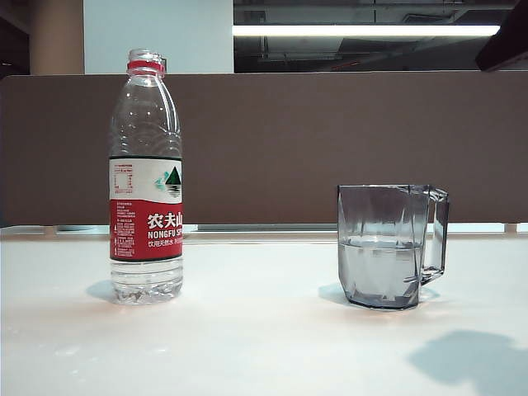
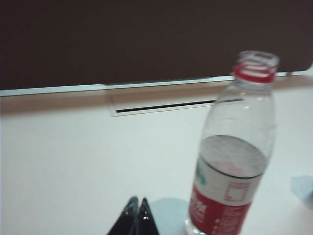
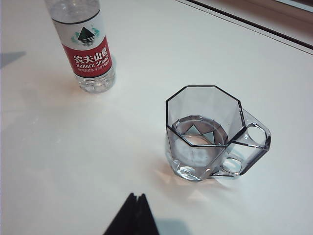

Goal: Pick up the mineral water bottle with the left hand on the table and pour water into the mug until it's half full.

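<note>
The mineral water bottle (image 1: 146, 181) stands upright and uncapped on the white table (image 1: 264, 338), left of the mug (image 1: 389, 245). The clear faceted mug holds water to about half its height, handle to the right. My left gripper (image 2: 137, 200) is shut and empty, low over the table just beside the bottle (image 2: 234, 161), apart from it. My right gripper (image 3: 137, 197) is shut and empty, hovering a short way from the mug (image 3: 205, 132), with the bottle (image 3: 87, 46) farther off. Only my right gripper shows in the exterior view.
A brown partition wall (image 1: 330, 140) runs behind the table's far edge. A cable slot (image 2: 161, 105) is cut into the tabletop near that edge. A dark arm shadow (image 1: 474, 359) lies on the table at the front right.
</note>
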`<control>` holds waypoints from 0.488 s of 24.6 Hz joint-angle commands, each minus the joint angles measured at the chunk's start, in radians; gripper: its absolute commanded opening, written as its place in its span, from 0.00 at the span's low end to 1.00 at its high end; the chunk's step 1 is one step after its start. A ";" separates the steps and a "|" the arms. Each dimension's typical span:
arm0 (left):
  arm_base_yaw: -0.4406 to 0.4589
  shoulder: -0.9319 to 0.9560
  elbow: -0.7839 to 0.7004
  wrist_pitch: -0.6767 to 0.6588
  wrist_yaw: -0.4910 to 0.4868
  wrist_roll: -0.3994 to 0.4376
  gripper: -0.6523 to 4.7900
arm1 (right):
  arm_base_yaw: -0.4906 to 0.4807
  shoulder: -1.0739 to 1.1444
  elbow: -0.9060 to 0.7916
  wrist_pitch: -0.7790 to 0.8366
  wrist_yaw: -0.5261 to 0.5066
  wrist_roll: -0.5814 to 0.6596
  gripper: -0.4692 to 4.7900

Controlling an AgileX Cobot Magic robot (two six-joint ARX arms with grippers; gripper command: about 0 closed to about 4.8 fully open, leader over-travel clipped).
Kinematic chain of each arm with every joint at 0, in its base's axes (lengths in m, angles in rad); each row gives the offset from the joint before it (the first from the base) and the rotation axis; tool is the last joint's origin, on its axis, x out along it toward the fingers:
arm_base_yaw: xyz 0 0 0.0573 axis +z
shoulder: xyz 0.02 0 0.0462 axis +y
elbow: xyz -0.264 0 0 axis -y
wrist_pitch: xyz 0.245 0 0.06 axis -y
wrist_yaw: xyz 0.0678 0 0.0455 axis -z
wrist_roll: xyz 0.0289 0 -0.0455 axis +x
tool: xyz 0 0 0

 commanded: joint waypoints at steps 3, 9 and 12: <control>0.117 -0.062 -0.045 0.014 0.003 0.004 0.11 | 0.000 -0.001 0.008 0.018 0.002 0.003 0.09; 0.197 -0.098 -0.088 0.039 0.026 -0.003 0.11 | 0.000 -0.001 0.008 0.018 0.002 0.003 0.09; 0.196 -0.098 -0.129 0.102 0.027 -0.004 0.11 | 0.000 -0.001 0.008 0.018 0.002 0.003 0.09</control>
